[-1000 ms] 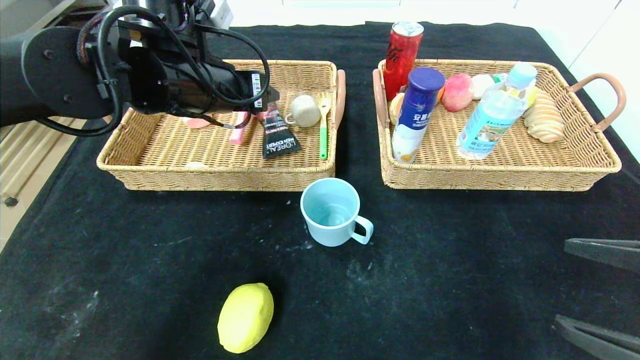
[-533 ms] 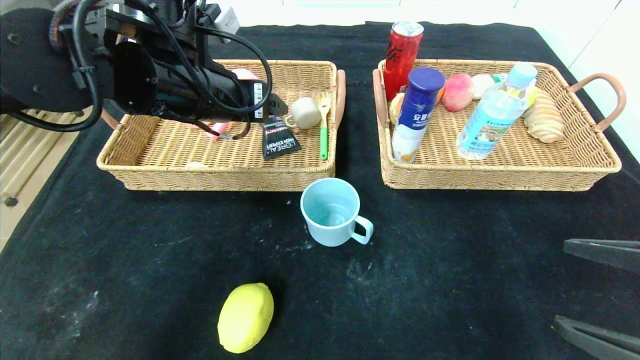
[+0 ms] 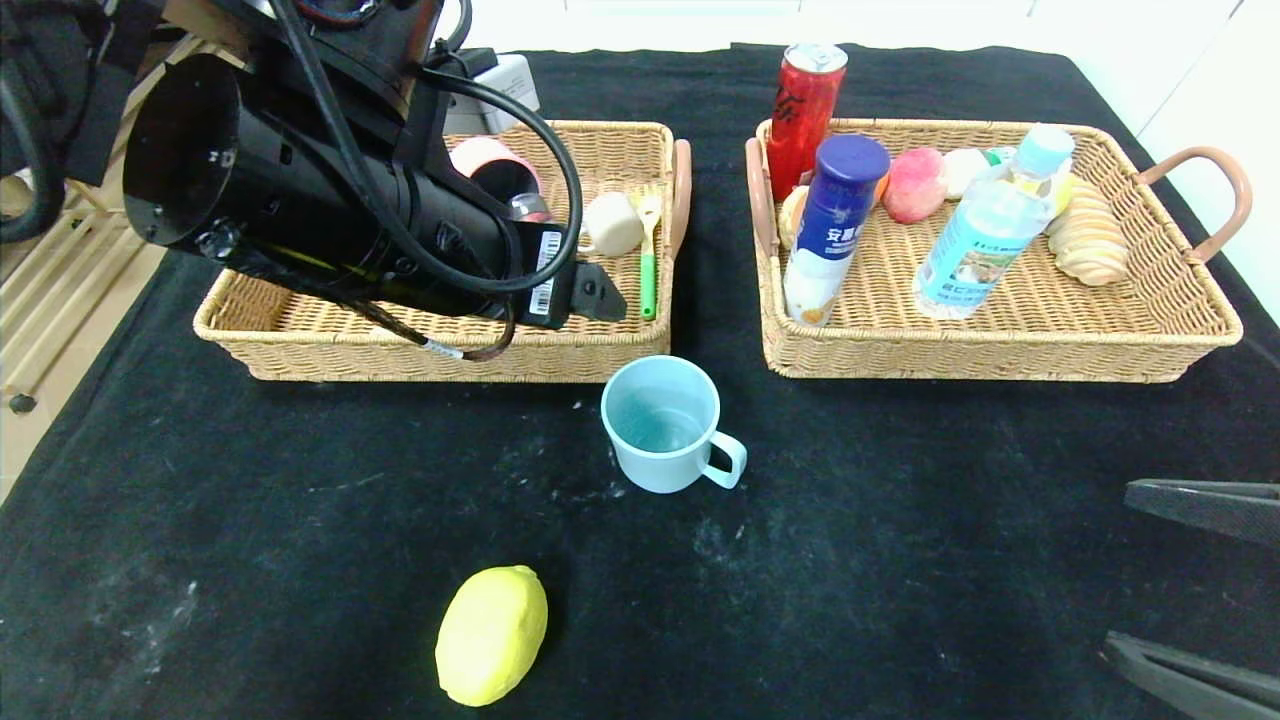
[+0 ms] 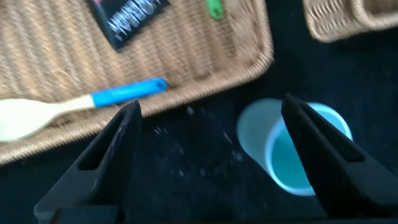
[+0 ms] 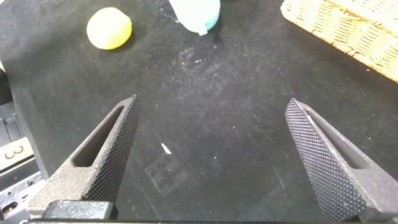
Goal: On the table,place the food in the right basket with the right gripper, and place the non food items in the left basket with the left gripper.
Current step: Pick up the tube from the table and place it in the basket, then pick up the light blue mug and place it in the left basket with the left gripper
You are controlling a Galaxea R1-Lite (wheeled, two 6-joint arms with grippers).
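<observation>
- Arm housing hides much of the left basket (image 3: 300, 330); black tube (image 4: 127, 17) cut off at frame edge in the wrist view.
- Left tool (image 4: 211, 155) spread wide, empty, over basket's front rim; blue cup (image 3: 662, 423) just beyond on the surface (image 3: 900, 520).
- Right tool (image 5: 211, 158) spread, empty, parked; lemon (image 3: 491, 635) well apart.
</observation>
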